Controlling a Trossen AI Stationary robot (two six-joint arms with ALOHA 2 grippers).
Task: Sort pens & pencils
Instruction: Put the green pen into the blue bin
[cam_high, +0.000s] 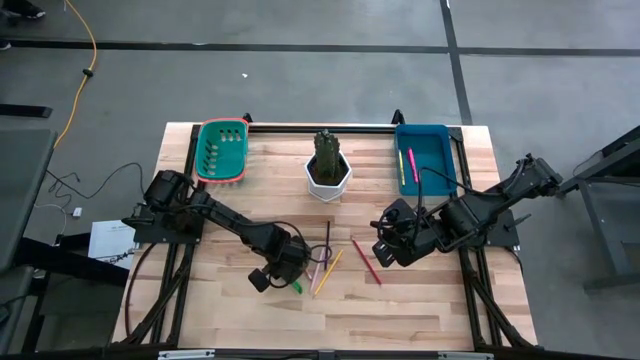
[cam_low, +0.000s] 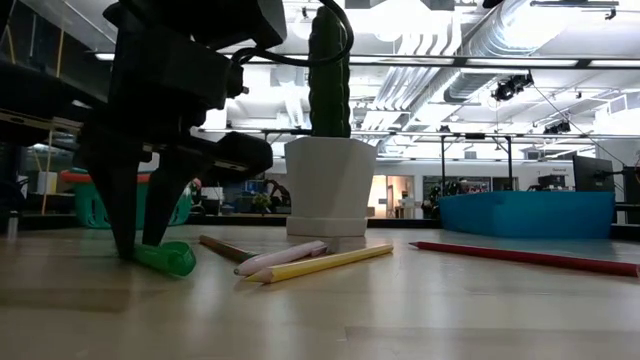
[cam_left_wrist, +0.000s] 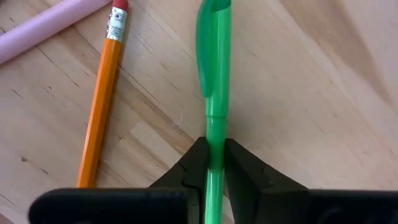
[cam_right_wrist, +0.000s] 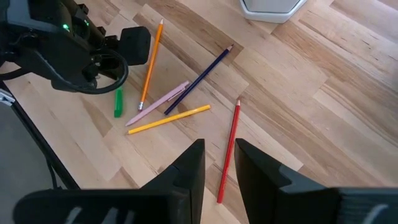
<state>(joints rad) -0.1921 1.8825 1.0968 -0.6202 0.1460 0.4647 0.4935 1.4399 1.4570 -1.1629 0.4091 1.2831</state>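
The left gripper (cam_left_wrist: 213, 163) pinched the green pen (cam_left_wrist: 214, 81) on the table (cam_high: 430, 300) — an orange pencil (cam_left_wrist: 99, 112) and pink pen (cam_left_wrist: 46, 25) lay just beside. The right gripper (cam_right_wrist: 219, 163) hovered, fingers apart, near a red pencil (cam_right_wrist: 229, 149).

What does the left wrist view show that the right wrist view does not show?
Only the left wrist view shows the left gripper with its fingers shut on the green pen, and the eraser end of the orange pencil.

Only the right wrist view shows the red pencil, the yellow pencil, the dark pencil, the base of the white pot, and the right gripper with open fingers, holding nothing.

Both views show the green pen, the orange pencil, the pale pink pen and the wooden table.
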